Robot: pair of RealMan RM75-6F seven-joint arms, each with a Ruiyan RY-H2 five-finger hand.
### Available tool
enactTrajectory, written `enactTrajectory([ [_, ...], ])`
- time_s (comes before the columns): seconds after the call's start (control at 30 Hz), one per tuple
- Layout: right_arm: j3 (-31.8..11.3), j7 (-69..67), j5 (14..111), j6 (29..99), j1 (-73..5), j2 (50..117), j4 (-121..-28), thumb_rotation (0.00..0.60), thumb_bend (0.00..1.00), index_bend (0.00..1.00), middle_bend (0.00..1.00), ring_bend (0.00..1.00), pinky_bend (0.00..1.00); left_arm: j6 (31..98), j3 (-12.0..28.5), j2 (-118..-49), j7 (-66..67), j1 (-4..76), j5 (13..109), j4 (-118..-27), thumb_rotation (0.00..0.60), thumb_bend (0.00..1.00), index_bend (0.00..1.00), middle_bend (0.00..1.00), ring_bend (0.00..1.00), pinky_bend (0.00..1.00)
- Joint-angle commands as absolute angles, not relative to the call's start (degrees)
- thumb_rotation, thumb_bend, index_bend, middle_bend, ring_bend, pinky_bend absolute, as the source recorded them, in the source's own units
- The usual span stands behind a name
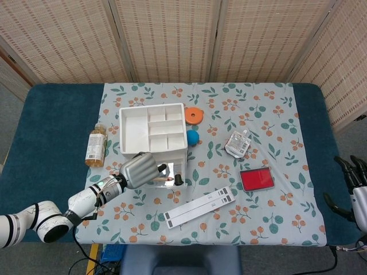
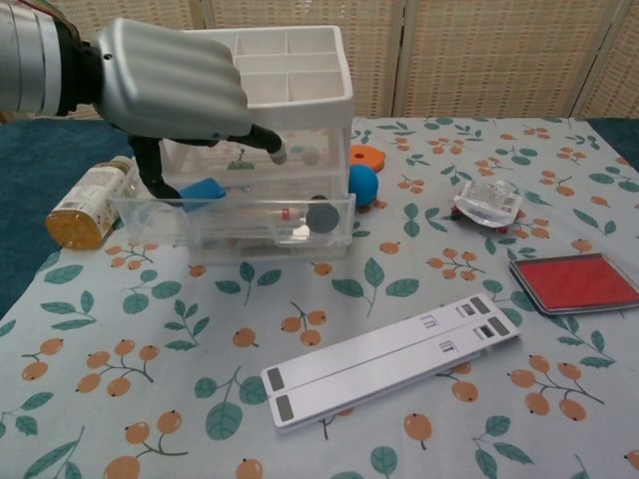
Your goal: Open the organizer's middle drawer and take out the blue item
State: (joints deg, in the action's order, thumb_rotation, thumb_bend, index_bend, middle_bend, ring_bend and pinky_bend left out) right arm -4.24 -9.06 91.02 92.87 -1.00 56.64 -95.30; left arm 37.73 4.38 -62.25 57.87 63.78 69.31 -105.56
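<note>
The blue item (image 2: 203, 190) sits in the pulled-out middle drawer (image 2: 240, 220) of the organizer (image 2: 290, 70), left of centre in the chest view, tilted with one edge lifted off the drawer floor. Over it looms the left hand (image 2: 170, 80), filling the upper left of that frame, its fingers (image 2: 150, 165) curled down into the drawer. One dark fingertip is right against the blue item's left end and another finger hooks out above it; it doesn't look like a pinch, though the palm hides the contact and I can't be sure. In the head view the same hand (image 1: 139, 169) covers the drawer front, left of centre and low.

Also in the drawer: a dark round piece (image 2: 321, 216) at the right end. Just right of the organizer lies a blue ball (image 2: 362, 184), with an orange disc (image 2: 364, 155) behind it. A bottle (image 2: 88, 205) lies on its side to the left. Further right are a clear pouch (image 2: 486, 203) and a red pad (image 2: 572, 281), and a long white strip (image 2: 389, 359) crosses the lower middle.

The right hand (image 1: 355, 183) hangs at the lower right edge of the head view, off the floral cloth (image 1: 269, 217), fingers apart and holding nothing.
</note>
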Motion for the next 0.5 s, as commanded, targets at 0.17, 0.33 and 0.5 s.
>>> enactTrajectory([
  [0.17,-4.3,-9.04,90.98,92.9,-1.0,56.69,-95.26,0.6,0.33,0.0,0.14,0.05,0.04,38.29,3.44,-63.33,58.34,65.5,67.23,-105.0,0.6,0.13,0.17,0.9,1.0,1.0],
  [0.33,-4.34,-9.0,90.88,92.91,-0.97,56.67,-95.32,0.6,0.33,0.0,0.14,0.05,0.04,39.11,3.47,-64.54,56.94,66.17,67.53,-103.68,0.6,0.13,0.17,0.9,1.0,1.0],
  [0.5,-4.36,-8.97,90.79,92.96,-0.9,56.67,-95.33,0.6,0.33,0.0,0.14,0.05,0.04,41.06,4.09,-66.46,54.04,66.26,70.59,-101.34,0.6,0.13,0.17,0.9,1.0,1.0],
])
